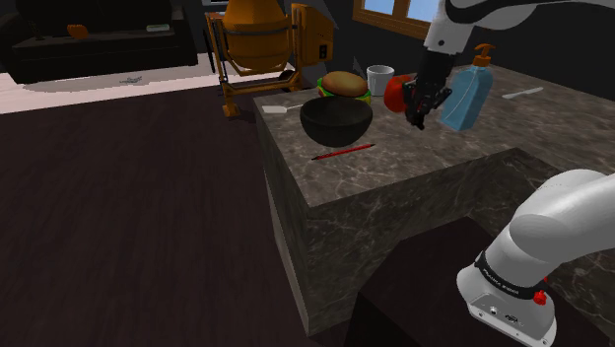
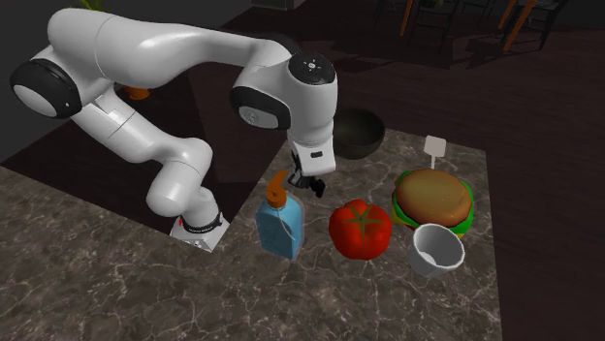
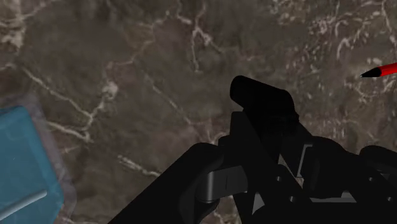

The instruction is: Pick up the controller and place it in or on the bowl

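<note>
My black gripper (image 1: 420, 114) hangs above the marble counter (image 1: 424, 163), between a red tomato (image 1: 395, 95) and a blue soap bottle (image 1: 466, 96). In the wrist view its fingers (image 3: 216, 184) are shut on a black controller (image 3: 261, 102), which sticks out past the fingertips, lifted off the stone. The dark bowl (image 1: 336, 120) stands on the counter, toward the shoulder view's left of the gripper, and looks empty. In the second exterior view the gripper (image 2: 308, 182) is just behind the bottle (image 2: 280, 225) and to its right, with the bowl (image 2: 357, 133) behind it near the counter's far edge.
A burger (image 1: 344, 86) and a white cup (image 1: 379, 79) stand behind the bowl. A red pencil (image 1: 343, 152) lies in front of it. A white utensil (image 1: 279, 109) lies at the counter's edge. An orange mixer (image 1: 261, 39) stands on the floor beyond.
</note>
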